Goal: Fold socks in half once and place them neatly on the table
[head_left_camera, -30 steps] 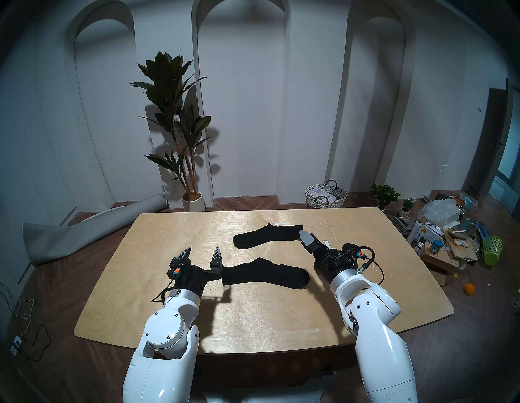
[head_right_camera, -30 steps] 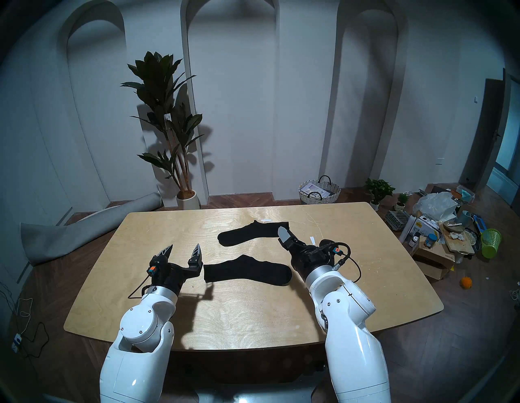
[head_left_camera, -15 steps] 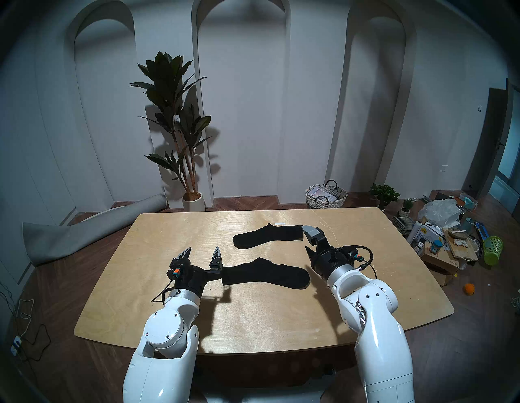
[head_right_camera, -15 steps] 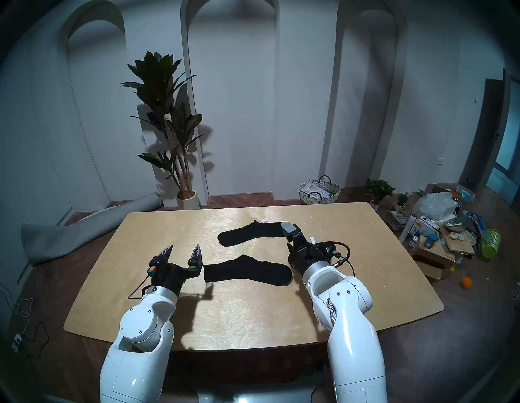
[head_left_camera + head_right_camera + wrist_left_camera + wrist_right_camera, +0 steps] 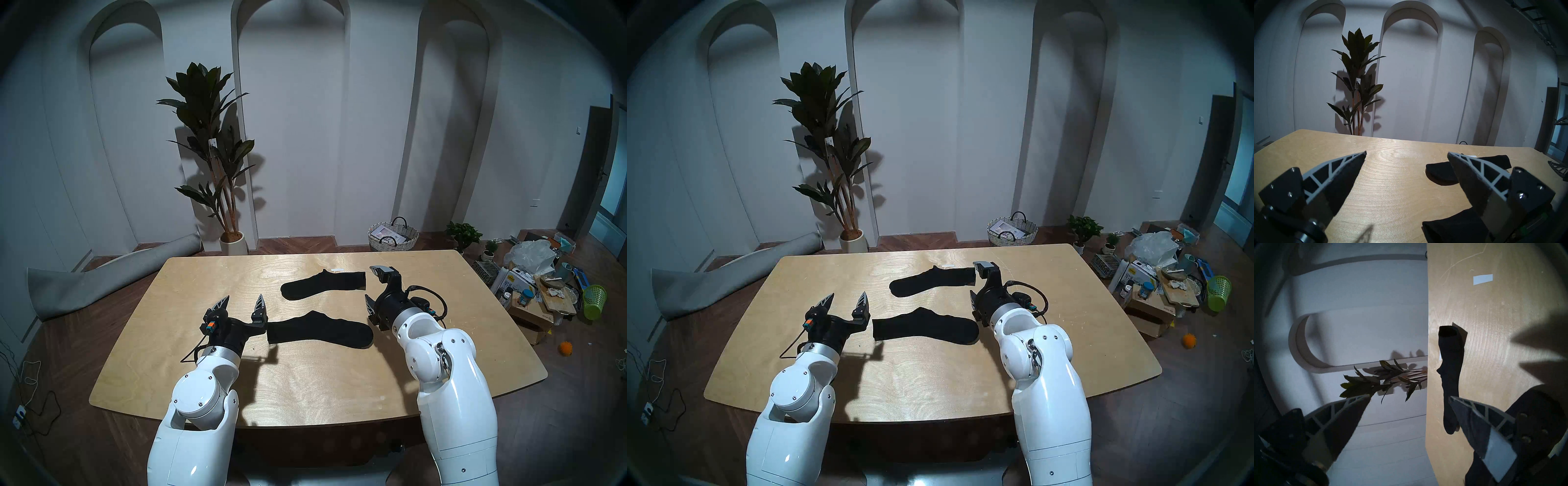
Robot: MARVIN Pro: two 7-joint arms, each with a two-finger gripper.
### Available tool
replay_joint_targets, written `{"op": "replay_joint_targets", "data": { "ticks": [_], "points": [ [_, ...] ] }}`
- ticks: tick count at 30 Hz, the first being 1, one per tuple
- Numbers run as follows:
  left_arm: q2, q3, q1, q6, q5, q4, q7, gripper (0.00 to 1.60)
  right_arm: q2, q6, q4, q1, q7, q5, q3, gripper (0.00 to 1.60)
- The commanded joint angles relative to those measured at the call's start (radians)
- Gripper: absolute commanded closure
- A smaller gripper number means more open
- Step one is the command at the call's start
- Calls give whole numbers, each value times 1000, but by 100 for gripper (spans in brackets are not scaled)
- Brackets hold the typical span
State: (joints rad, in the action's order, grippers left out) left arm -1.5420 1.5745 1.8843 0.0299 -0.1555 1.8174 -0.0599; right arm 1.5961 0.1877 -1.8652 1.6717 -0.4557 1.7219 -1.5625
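Two black socks lie flat and unfolded on the light wooden table. The far sock has its cuff to the right, and the near sock has its cuff to the left. My left gripper hovers open and empty just left of the near sock's cuff, which shows at the lower right of the left wrist view. My right gripper is turned on its side, open and empty, just right of the far sock's cuff. In the right wrist view the far sock runs up from the lower finger.
A small white tape strip lies by the far sock. Beyond the table stand a tall potted plant and a woven basket. A rolled grey rug lies at the left, and boxes and clutter cover the floor at the right.
My right wrist has rolled, so its fingers now stand one above the other beside the far sock's cuff. The left arm and both socks have barely moved.
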Motion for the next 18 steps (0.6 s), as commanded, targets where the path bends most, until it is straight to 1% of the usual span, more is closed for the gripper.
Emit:
{"op": "replay_joint_targets", "data": {
  "ticks": [1,2,3,4,5,6,7,9,10,11,12,13,14,16,18],
  "points": [
    [-10,-9,-8,5,5,30,8,0,8,-102,-32,-96,-104,44,-17,0],
    [-11,-9,-7,4,5,31,9,0,9,-150,-16,-133,-141,38,-12,0],
    [-14,-10,-5,3,5,33,13,0,9,-179,-11,-149,-182,35,-17,0],
    [-17,-11,-4,2,4,34,14,0,10,-188,-12,-151,-200,20,-19,0],
    [-17,-11,-4,2,4,34,14,0,10,-188,-12,-151,-200,20,-19,0],
    [-18,-11,-3,2,4,35,16,0,12,-203,-8,-160,-217,23,-19,0],
    [-21,-13,-1,1,6,37,22,0,17,-258,9,-194,-274,-6,-11,0],
    [-22,-14,-1,0,7,38,25,0,16,-251,5,-179,-274,-8,-12,0],
    [-25,-16,1,-1,9,39,32,0,21,-297,24,-210,-313,-29,1,0],
    [-25,-16,1,-1,9,39,32,0,21,-297,24,-210,-313,-29,1,0],
    [-26,-18,1,-2,10,40,36,0,26,-331,41,-233,-334,-36,8,0],
    [-27,-19,1,-2,11,41,39,0,24,-325,35,-221,-330,-38,10,0],
    [-29,-20,2,-2,13,42,45,0,30,-360,57,-248,-355,-60,20,0],
    [-30,-21,2,-3,14,43,48,0,33,-374,73,-257,-363,-72,30,0],
    [-31,-22,3,-3,15,45,54,0,40,-390,106,-281,-368,-112,43,0]
  ]
}}
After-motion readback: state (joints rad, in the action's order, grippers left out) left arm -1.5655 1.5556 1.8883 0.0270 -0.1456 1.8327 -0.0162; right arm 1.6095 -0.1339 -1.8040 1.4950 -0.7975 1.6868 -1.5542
